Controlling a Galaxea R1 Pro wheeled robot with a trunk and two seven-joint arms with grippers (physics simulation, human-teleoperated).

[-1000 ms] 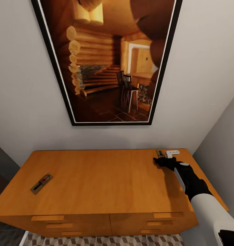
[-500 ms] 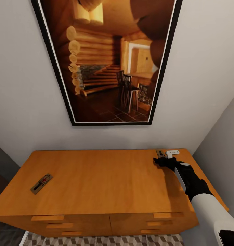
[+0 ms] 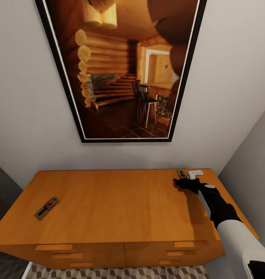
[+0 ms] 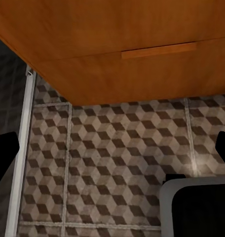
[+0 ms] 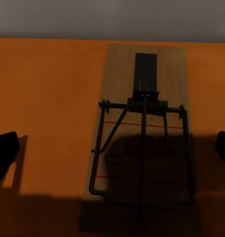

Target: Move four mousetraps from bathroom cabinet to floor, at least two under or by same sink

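Mousetraps: two on the cabinet top, well apart. Far-right mousetrap (image 5: 142, 138) flat near the back edge by the wall, tan board with dark wire spring and bar, thin red lines across it, lying between the right gripper's fingertips in the right wrist view. Near-left mousetrap (image 3: 47, 208) flat and angled, close to the front left edge, red mark at its centre.
Wall (image 3: 28, 116): pale grey, behind the cabinet; a second grey wall meeting it at the right.
Framed picture (image 3: 121, 69): black frame, log-cabin interior with stairs and chairs, hung above the cabinet.
Cabinet (image 3: 109, 201): orange-brown, wide flat top, drawers with slim bar handles along the front; drawer front and handle also seen in the left wrist view.
Bathroom floor (image 4: 122, 148): brown, beige and white cube-pattern tiles, pale grout lines, below the cabinet front.
Right arm (image 3: 233, 236): white forearm, black wrist, reaching over the right end of the cabinet top toward the back.
Right gripper (image 5: 112, 148): fingers spread wide, dark tips at either edge of the wrist view, poised over the far-right mousetrap, not pinching it.
Left gripper (image 4: 112, 148): fingers spread wide, nothing between them, aimed at the floor below the cabinet front.
White piece (image 3: 195, 173): small, part of the right gripper.
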